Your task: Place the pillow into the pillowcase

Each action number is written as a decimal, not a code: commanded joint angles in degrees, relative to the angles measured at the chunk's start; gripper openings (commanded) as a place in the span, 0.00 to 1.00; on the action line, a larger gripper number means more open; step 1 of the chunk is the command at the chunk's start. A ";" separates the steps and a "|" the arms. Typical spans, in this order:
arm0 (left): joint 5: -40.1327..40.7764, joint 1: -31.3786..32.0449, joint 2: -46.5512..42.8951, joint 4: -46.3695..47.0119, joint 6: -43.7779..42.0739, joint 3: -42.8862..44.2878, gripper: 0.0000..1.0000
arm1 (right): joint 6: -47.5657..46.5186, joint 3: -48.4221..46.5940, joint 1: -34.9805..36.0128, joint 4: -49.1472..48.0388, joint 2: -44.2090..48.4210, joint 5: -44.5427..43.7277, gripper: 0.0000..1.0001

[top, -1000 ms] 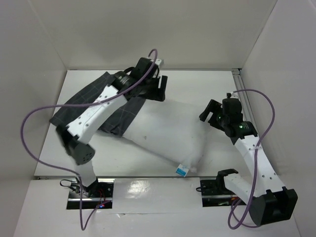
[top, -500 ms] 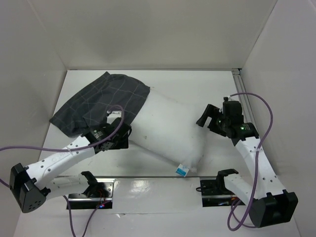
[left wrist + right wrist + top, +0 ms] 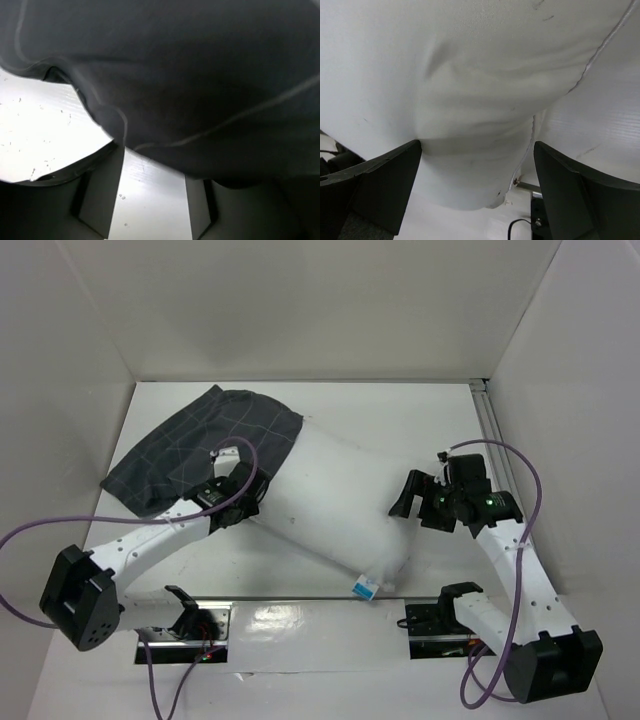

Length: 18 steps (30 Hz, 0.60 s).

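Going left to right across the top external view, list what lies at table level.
pillowcase → pillow → right gripper → metal rail. The left gripper is left out because it sits over the pillowcase's right end.

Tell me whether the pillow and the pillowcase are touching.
Touching. The top external view shows the pillowcase edge lying over the far-left end of the pillow.

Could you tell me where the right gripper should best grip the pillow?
Probably the right end of the pillow, coming from the right: it bulges between the open jaws of the right gripper, while its left end sits inside the pillowcase.
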State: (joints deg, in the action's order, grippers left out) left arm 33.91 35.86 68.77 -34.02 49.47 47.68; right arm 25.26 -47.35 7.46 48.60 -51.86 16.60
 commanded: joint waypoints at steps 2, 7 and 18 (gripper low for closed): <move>0.01 -2.11 4.26 3.79 -2.54 3.38 0.59 | -5.39 -2.74 0.27 6.68 -0.09 3.88 1.00; -1.13 -3.78 5.41 3.26 -2.54 5.32 0.49 | -4.87 -5.64 0.80 9.15 -0.09 2.74 1.00; -6.83 -4.30 6.37 1.95 -2.54 8.04 0.07 | 4.43 5.06 0.80 1.70 4.91 21.61 1.00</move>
State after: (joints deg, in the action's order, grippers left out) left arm 29.30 31.92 74.30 -32.64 47.75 52.64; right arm 24.18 -47.83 7.88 55.27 -49.60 27.29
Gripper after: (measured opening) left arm 0.103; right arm 0.999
